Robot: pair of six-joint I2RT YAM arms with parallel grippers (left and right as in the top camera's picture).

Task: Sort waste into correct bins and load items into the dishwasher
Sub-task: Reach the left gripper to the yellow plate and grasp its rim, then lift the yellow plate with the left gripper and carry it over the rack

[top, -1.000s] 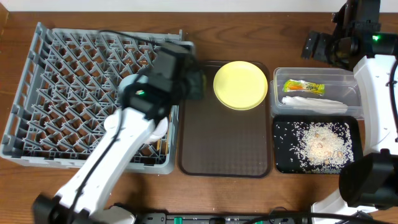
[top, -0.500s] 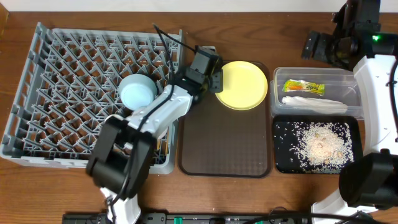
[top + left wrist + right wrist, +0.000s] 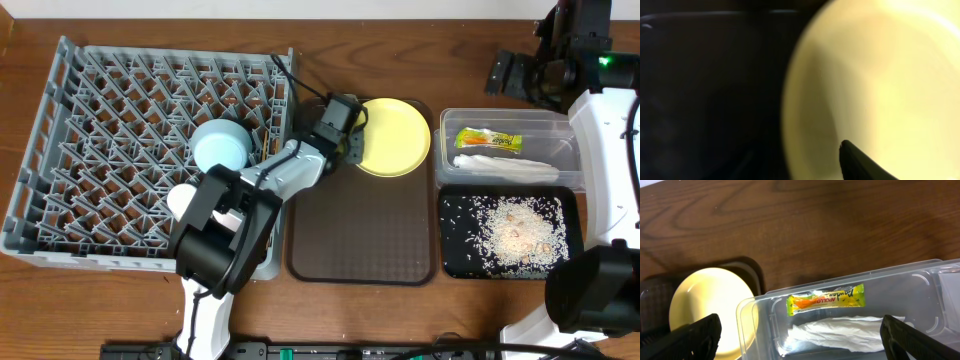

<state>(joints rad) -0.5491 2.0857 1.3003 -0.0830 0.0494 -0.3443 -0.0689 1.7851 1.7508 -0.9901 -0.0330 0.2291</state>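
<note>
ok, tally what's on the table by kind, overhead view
Dishes in clear view: 2, yellow plate, blue bowl.
Waste: 3, wrapper, napkin, rice pile.
Containers: 4, rack, brown tray, clear tub, black tray.
Total: 9.

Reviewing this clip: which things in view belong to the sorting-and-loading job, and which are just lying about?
Job: yellow plate with the left hand at its rim; light blue bowl in the grey dish rack; snack wrapper and napkin in the clear tub; rice on the black tray.
Lying about: brown serving tray under the plate; wooden table.
</note>
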